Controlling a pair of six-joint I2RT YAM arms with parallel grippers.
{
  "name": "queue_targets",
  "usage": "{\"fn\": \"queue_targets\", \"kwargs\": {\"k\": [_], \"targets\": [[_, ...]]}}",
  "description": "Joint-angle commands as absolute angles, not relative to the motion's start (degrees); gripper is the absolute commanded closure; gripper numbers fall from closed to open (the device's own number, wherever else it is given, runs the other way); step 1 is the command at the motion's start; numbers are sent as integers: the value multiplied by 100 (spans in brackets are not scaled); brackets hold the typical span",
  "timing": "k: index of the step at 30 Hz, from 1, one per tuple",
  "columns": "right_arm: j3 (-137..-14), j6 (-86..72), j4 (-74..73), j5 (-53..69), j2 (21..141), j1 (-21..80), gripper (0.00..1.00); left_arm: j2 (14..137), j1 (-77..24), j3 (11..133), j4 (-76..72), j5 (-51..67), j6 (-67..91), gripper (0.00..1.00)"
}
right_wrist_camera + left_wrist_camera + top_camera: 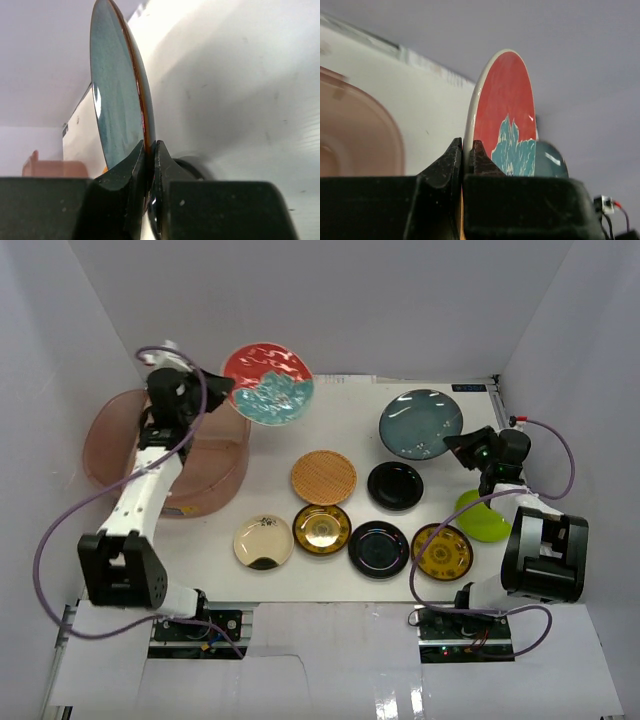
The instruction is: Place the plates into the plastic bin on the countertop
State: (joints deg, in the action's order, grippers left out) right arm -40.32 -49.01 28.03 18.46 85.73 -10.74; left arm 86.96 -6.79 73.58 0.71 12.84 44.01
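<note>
We pinched rims so the plates hung clear: left hand point(222, 390) clamped on the red plate point(268, 385) beside the bin point(110, 430), right hand point(462, 447) clamped on the teal plate point(421, 424) over the worktop point(340, 410).

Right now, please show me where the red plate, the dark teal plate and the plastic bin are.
red plate point(267, 383): top external view, the middle of its face.
dark teal plate point(420, 423): top external view, the middle of its face.
plastic bin point(103, 445): top external view, its left wall.
</note>
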Motion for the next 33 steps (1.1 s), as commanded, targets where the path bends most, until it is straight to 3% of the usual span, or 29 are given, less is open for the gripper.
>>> {"fn": "queue_targets", "kwargs": {"k": [1,6,10,26,27,28,31,32,33], "targets": [[-4096,-4922,3332,2364,7824,-801,92,7350,269,6929,-62,958,4517,100],[-3982,-4694,2883,2373,7095,-308,92,6199,1036,6320,482,555,4483,100],[-3745,-4650,2760,2426,6663,157,92,5951,1396,6074,1115,-244,4062,100],[-4429,-4298,1749,2172,5642,1808,92,7057,1811,5169,879,-123,4307,99],[-4499,-4298,1740,2101,5686,1924,92,7075,1811,5124,879,-167,4298,93],[-4622,-4315,1758,1970,5739,2055,92,7101,1811,5046,888,-263,4280,76],[-4868,-4324,1846,1576,6046,2618,92,7084,1811,4975,835,-142,4228,45],[-5095,-4316,1854,1451,6256,2924,92,7049,1811,4966,783,-54,4228,31],[-5228,-4307,1889,1346,6371,3057,92,6962,1811,4966,687,-9,4228,26]]}}
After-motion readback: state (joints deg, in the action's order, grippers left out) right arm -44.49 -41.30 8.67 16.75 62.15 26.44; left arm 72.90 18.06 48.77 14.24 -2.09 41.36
